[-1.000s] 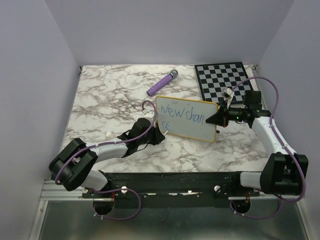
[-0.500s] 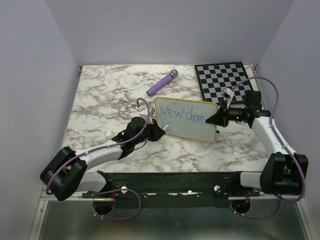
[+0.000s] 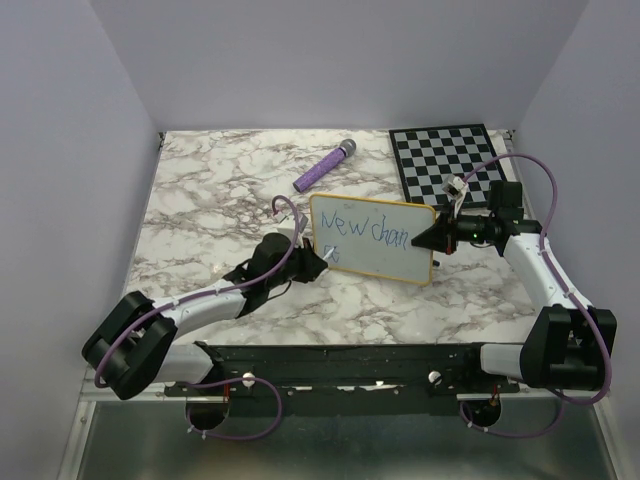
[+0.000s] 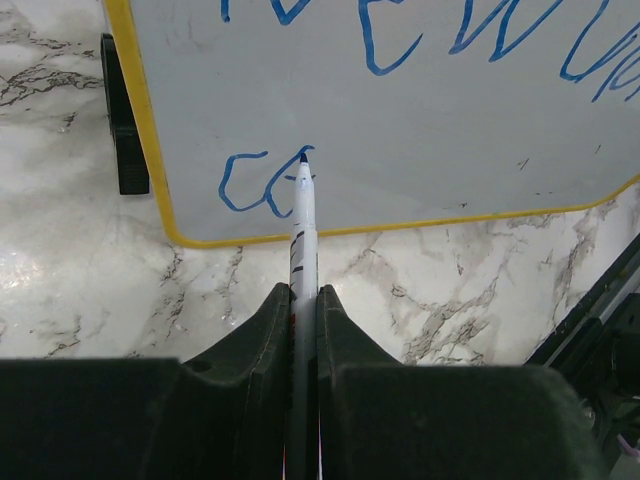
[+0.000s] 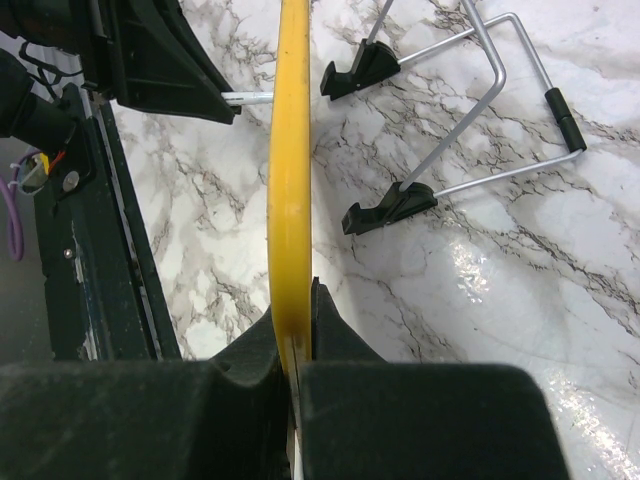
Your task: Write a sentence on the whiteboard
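Observation:
The whiteboard (image 3: 375, 238), white with a yellow frame, stands tilted on the marble table. Blue lettering, the sentence (image 3: 365, 229), reads "New chan" on its top line. A second line (image 4: 262, 182) begins "ce" at the lower left. My left gripper (image 4: 304, 290) is shut on a white marker (image 4: 302, 215). The marker's tip touches the board at the "e". My right gripper (image 5: 293, 305) is shut on the whiteboard's yellow right edge (image 5: 291, 180); in the top view that gripper (image 3: 421, 240) sits at the board's right side.
A purple cylinder (image 3: 324, 166) lies behind the whiteboard. A black-and-white checkered board (image 3: 448, 160) sits at the back right. The whiteboard's wire stand and black feet (image 5: 390, 210) rest on the marble behind it. The black base rail (image 3: 340, 360) runs along the near edge.
My left arm has swung outward to the left while its gripper stayed at the whiteboard's lower left with the marker. The right gripper and whiteboard have not moved.

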